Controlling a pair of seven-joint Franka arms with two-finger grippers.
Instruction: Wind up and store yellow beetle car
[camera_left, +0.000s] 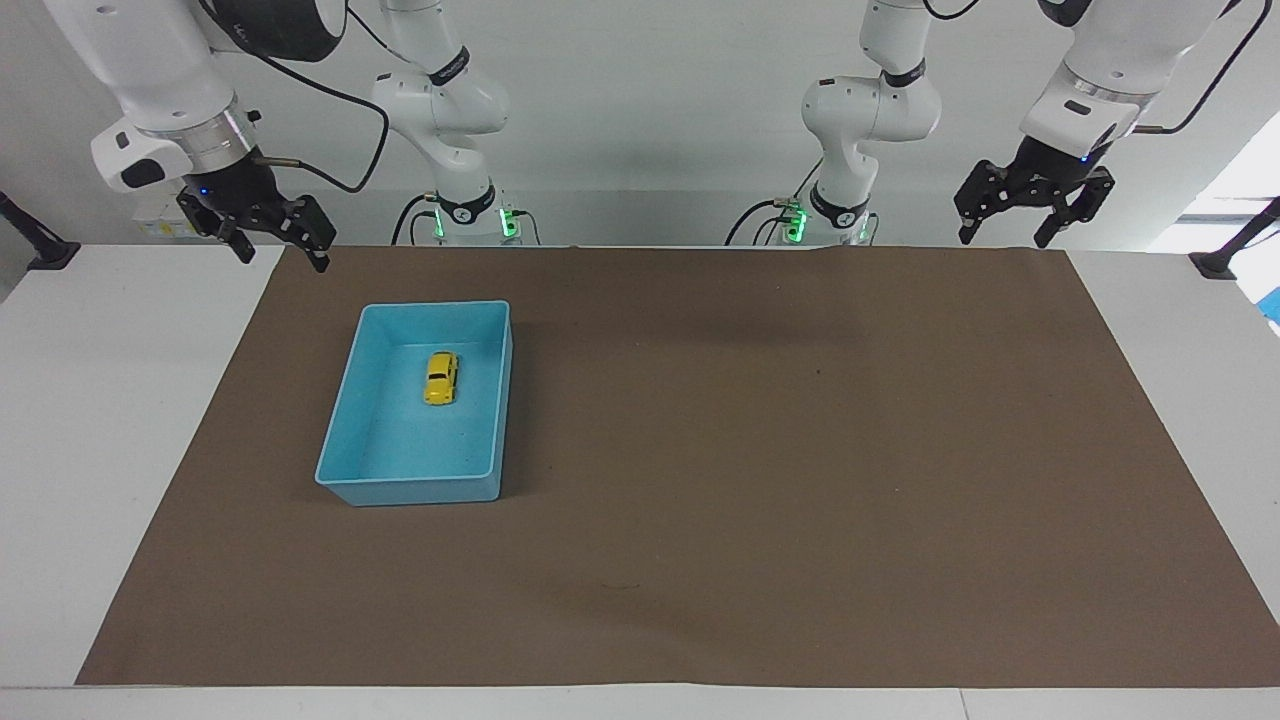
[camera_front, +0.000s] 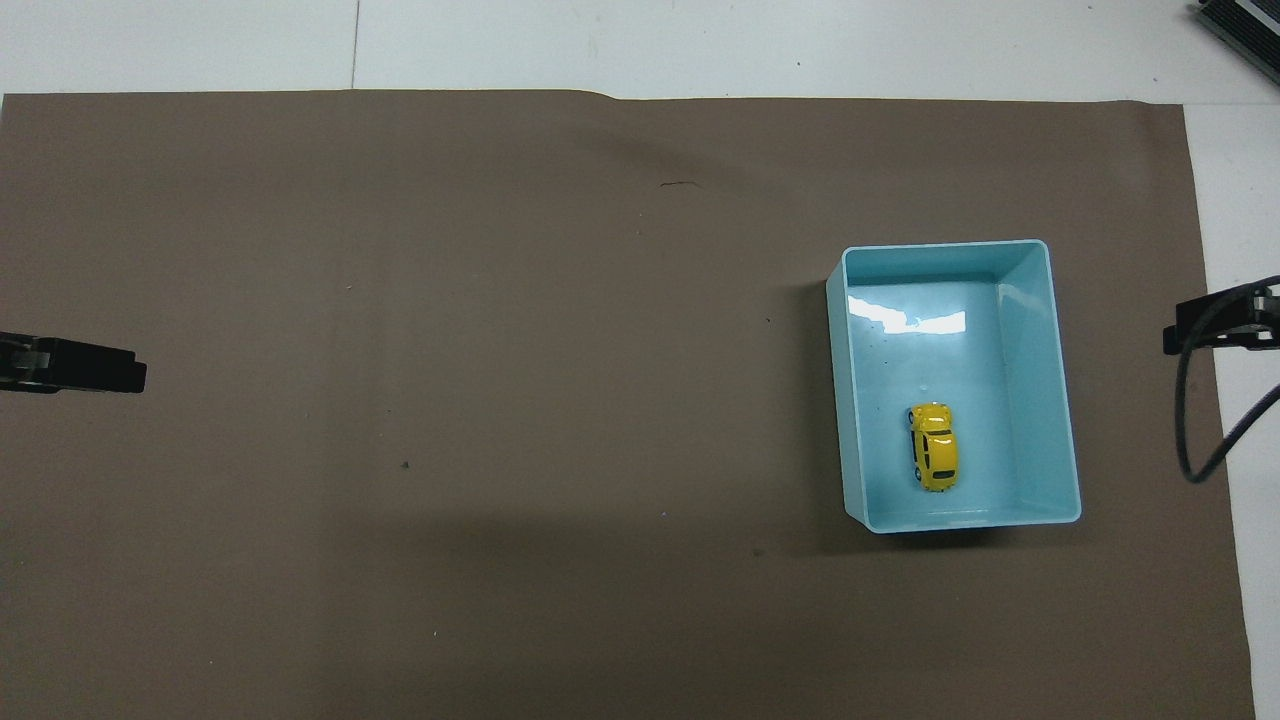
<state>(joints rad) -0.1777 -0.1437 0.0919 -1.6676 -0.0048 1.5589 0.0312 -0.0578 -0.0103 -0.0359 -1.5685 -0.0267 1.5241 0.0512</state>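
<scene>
Count: one yellow car (camera_left: 440, 378), one light blue bin (camera_left: 340, 440), one brown mat (camera_left: 760, 480), one white desk (camera_left: 100, 420), two arms, each with one tool.
Car: it sits on its wheels on the floor of the bin, in the half nearer to the robots, touching no wall.
Bin: it rests on the mat toward the right arm's end of the desk, its long sides running away from the robots.
Facing view only: much of both arms, both bases with green lights, and the height of both tools above the desk.
Overhead view only: the car's roof and dark windows from above, a bright glare on the bin's floor, and only the tips of the tools at the picture's edges.
Left tool (camera_left: 1003, 236): fingers apart, holding nothing, raised over the mat's edge at the left arm's end; this arm waits.
Right tool (camera_left: 283, 258): fingers apart, holding nothing, raised over the mat's edge at the right arm's end, well apart from the bin.
</scene>
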